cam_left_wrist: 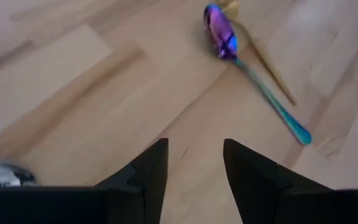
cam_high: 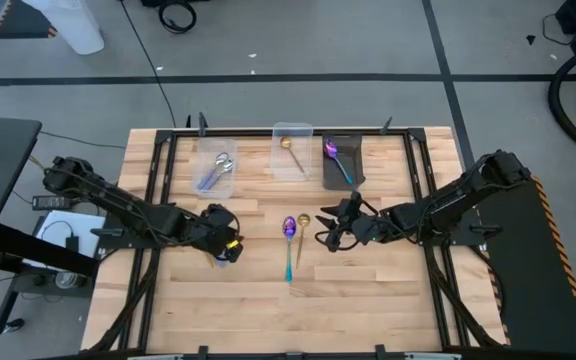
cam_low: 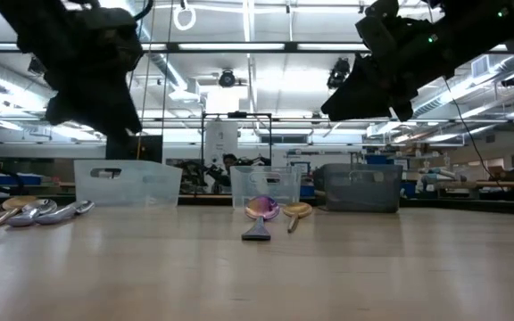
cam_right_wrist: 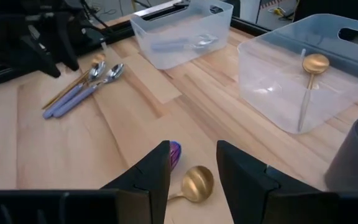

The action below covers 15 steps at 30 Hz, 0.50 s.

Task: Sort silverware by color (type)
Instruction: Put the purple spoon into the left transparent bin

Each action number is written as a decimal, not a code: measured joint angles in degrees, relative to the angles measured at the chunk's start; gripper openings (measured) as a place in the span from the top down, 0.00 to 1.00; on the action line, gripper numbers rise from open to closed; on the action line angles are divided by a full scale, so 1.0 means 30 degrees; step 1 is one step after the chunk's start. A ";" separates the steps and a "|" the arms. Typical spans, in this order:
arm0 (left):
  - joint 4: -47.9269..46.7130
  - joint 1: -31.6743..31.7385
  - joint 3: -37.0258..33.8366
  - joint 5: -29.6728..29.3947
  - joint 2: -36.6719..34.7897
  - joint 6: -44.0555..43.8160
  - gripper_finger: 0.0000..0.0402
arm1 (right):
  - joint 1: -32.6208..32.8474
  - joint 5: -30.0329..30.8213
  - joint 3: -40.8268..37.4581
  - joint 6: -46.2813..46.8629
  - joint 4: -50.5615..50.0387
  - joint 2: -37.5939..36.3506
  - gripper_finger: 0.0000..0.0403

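An iridescent purple-blue spoon with a teal handle [cam_high: 289, 245] and a gold spoon [cam_high: 302, 236] lie side by side flat on the table's middle. My right gripper [cam_right_wrist: 192, 146] hovers open just right of them, above their bowls [cam_right_wrist: 194, 182], with nothing between its fingers. My left gripper [cam_left_wrist: 194, 146] stands open over bare wood left of the iridescent spoon [cam_left_wrist: 229, 43]. A small cluster of silver spoons and a gold one [cam_right_wrist: 82, 87] lies on the table by the left gripper [cam_high: 228, 248]. More spoons lie in the three bins.
Three bins stand in a row at the far edge: a clear one with silver spoons [cam_high: 215, 170], a clear one with a gold spoon [cam_high: 292, 150], and a dark one with a purple spoon [cam_high: 342, 160]. Bare wood lies toward the near edge.
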 joint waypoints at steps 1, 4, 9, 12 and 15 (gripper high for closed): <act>0.0076 0.0000 0.0148 -0.0086 0.0098 0.0114 0.61 | -0.0005 -0.0003 -0.0029 -0.0003 0.0005 0.0000 0.65; -0.0379 0.0029 0.0807 -0.0109 0.0620 0.0192 0.63 | -0.0005 0.0010 -0.0036 -0.0028 0.0019 0.0000 0.65; -0.4827 -0.0092 0.3129 -0.0973 0.1494 -0.0585 0.65 | -0.0005 0.0010 -0.0036 -0.0319 0.0017 0.0000 0.65; -0.7451 -0.0262 0.4861 -0.1929 0.2111 -0.1326 0.65 | -0.0005 0.0068 -0.0036 -0.0348 0.0005 0.0000 0.65; -0.9079 -0.0248 0.5558 -0.1983 0.2702 -0.2321 0.65 | -0.0002 0.0464 -0.0036 -0.0370 -0.0051 0.0007 0.65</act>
